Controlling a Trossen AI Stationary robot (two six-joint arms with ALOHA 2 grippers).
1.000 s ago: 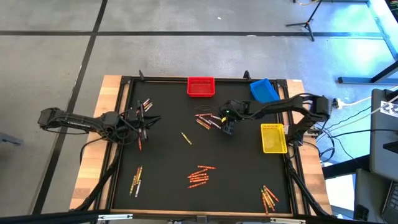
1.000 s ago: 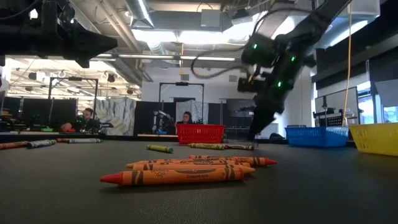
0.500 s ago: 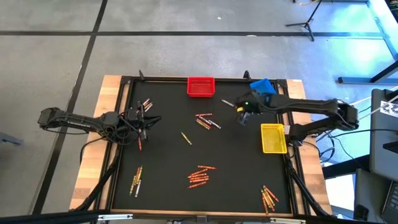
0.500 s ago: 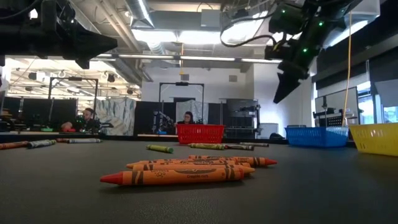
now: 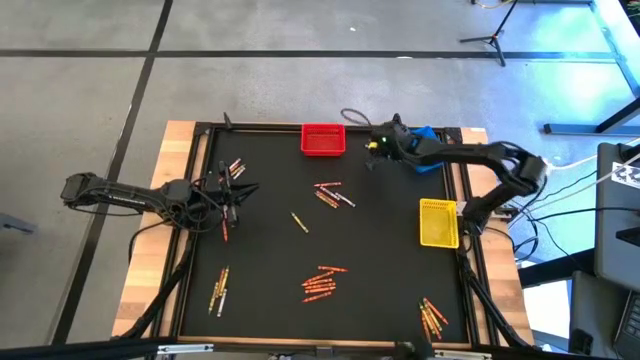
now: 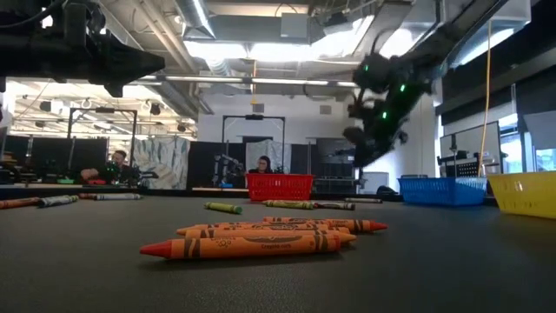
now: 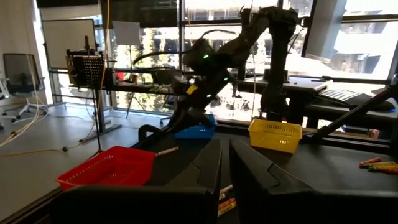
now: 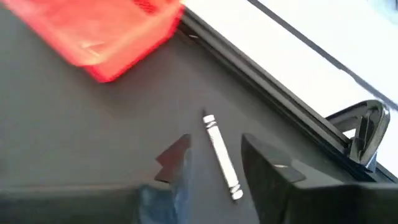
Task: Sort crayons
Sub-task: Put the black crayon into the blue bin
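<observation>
Crayons lie in loose groups on the black mat: red and orange ones mid-table point(image 5: 333, 193), a near cluster point(image 5: 319, 283) point(image 6: 252, 246), and others at the left point(image 5: 219, 290) and near right point(image 5: 433, 318). One pale crayon point(image 8: 221, 155) point(image 7: 166, 150) lies flat near the far edge beside the red bin point(image 5: 323, 139). My right gripper point(image 5: 372, 150) point(image 8: 216, 144) point(image 6: 356, 148) hovers over that crayon, open, one finger on each side, without touching it. My left gripper point(image 5: 240, 193) point(image 7: 225, 168) waits at the left, held level above the mat, shut and holding nothing.
A blue bin point(image 5: 425, 145) stands at the far right corner. A yellow bin point(image 5: 440, 221) sits by the right edge. A raised black frame point(image 8: 273, 106) borders the mat just beyond the pale crayon. People sit in the room behind the table point(image 6: 261, 165).
My right gripper has left the mid-table crayon group, risen and swung toward the far edge, ending between the red and blue bins. It has rolled on the way. In the low view its fingers came to a point before and stand apart now. One pale crayon has moved to near the far edge.
</observation>
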